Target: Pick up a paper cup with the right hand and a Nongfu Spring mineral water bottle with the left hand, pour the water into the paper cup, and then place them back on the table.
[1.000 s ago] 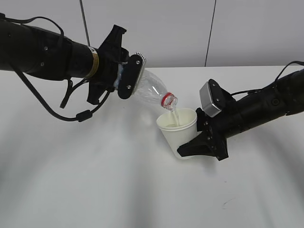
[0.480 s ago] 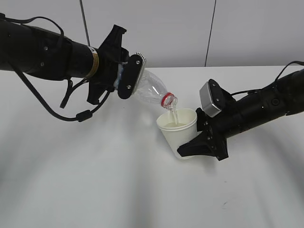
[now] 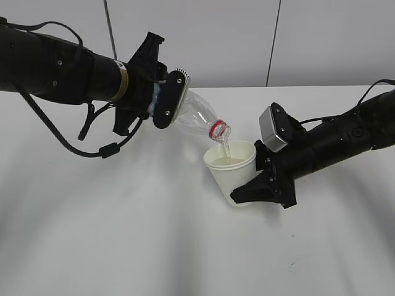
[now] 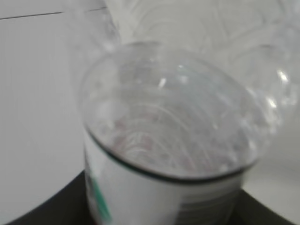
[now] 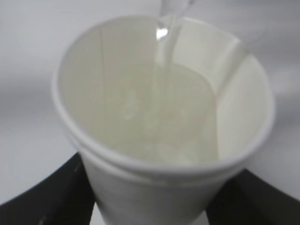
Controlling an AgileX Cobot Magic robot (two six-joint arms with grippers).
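My left gripper (image 3: 165, 102) is shut on the Nongfu Spring mineral water bottle (image 3: 196, 117), which is tilted mouth-down to the right, its red neck ring over the cup. A thin stream of water (image 3: 226, 150) runs from its mouth into the paper cup (image 3: 231, 172). My right gripper (image 3: 262, 190) is shut on the cup's lower body and holds it tilted a little above the table (image 3: 154, 234). In the right wrist view the cup (image 5: 164, 117) holds water and the stream (image 5: 161, 51) falls in at the far rim. The left wrist view is filled by the bottle (image 4: 173, 154), blurred.
A grey wall with two dark vertical cables (image 3: 273, 43) stands behind the table's far edge. A small dark scuff mark (image 3: 292, 263) lies on the tabletop at the front right. Loose black cable (image 3: 92, 142) hangs under my left arm.
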